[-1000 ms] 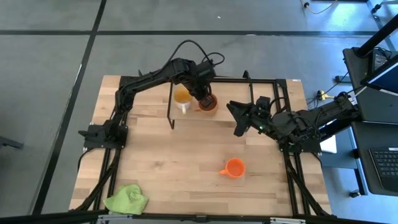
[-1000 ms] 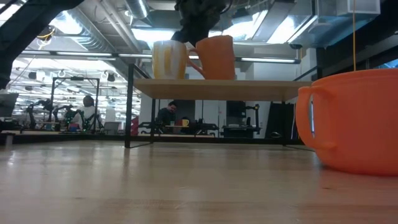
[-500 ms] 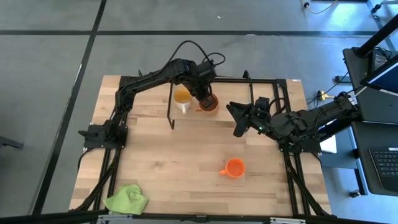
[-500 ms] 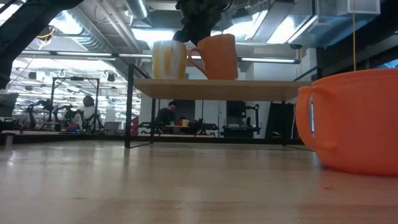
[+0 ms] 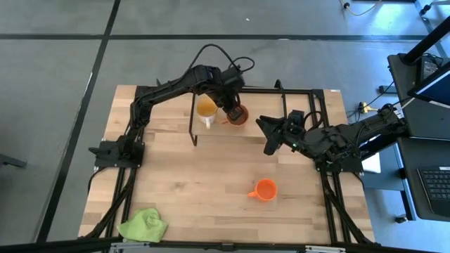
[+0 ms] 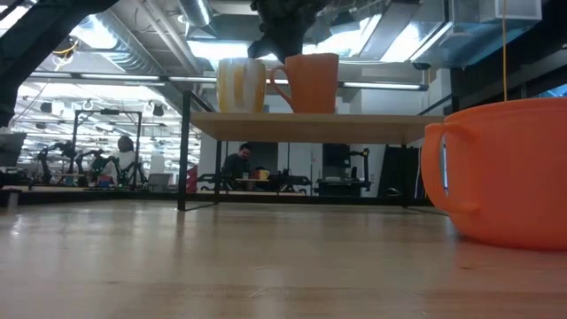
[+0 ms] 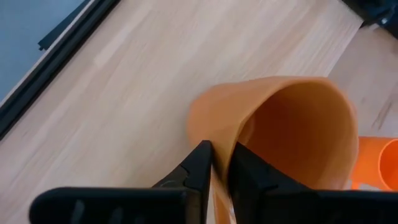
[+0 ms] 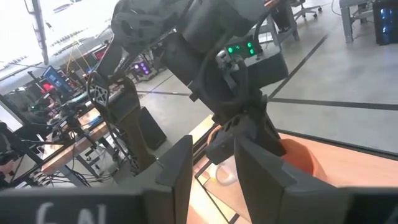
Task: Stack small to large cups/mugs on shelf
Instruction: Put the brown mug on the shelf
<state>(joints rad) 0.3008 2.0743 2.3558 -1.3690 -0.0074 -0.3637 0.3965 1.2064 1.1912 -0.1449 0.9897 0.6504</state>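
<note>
Left end effector is pinching the orange mug wall, setting it on the shelf just beside the white mug, risking knocking it on release, while right end effector, fingers apart, is waiting near the shelf.

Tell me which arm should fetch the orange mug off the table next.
Right. The right gripper hangs free over the table, nearer the orange mug, with nothing between its jaws. The left gripper is at the shelf, jaws shut on the other orange mug's rim beside the white mug.
</note>
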